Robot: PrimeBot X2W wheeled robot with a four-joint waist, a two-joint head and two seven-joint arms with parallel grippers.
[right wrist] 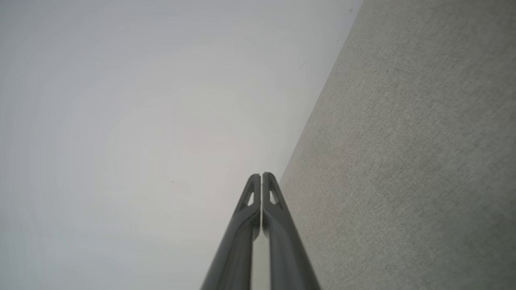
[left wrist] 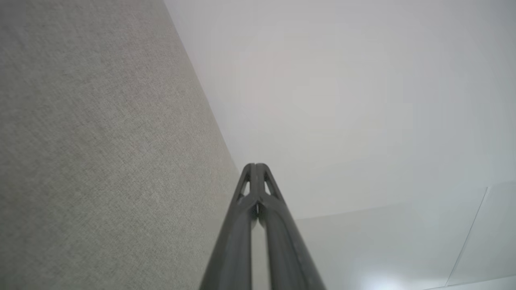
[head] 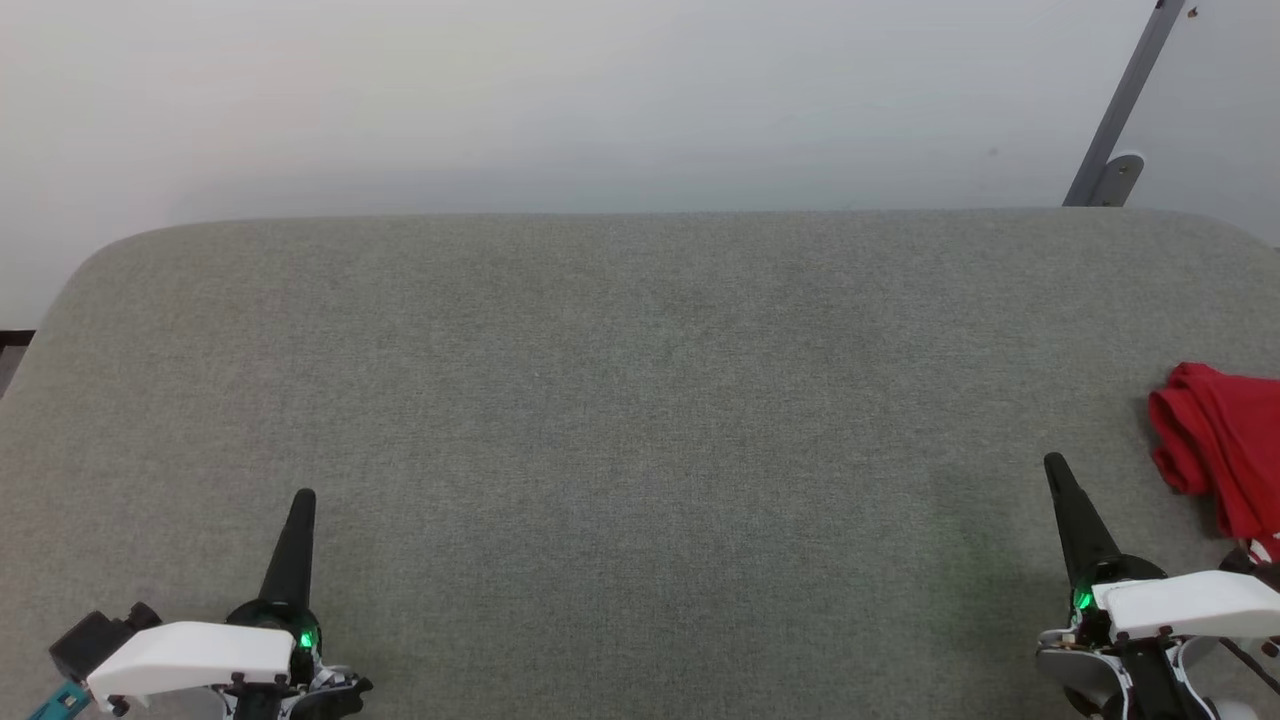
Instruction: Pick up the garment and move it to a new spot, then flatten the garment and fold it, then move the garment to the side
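In the head view, the garment [head: 1225, 450] is seen bunched at the right edge of the grey padded surface [head: 640, 380], near the right gripper [head: 1054, 464] and well apart from the left gripper [head: 304, 497]. In the left wrist view, the fingers [left wrist: 238, 233] are pressed together, empty. In the right wrist view, its fingers [right wrist: 282, 233] are likewise closed on nothing. They are best opened before the nearest red fold is approached, and a thick bunch taken.

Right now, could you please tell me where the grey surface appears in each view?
Head view: the surface spans the lower two thirds, edge to edge.
Left wrist view: the surface takes the left part, beside the shut left gripper.
Right wrist view: the surface takes the right part, beside the shut right gripper.
Shared landmark: the pale wall beyond its far edge.
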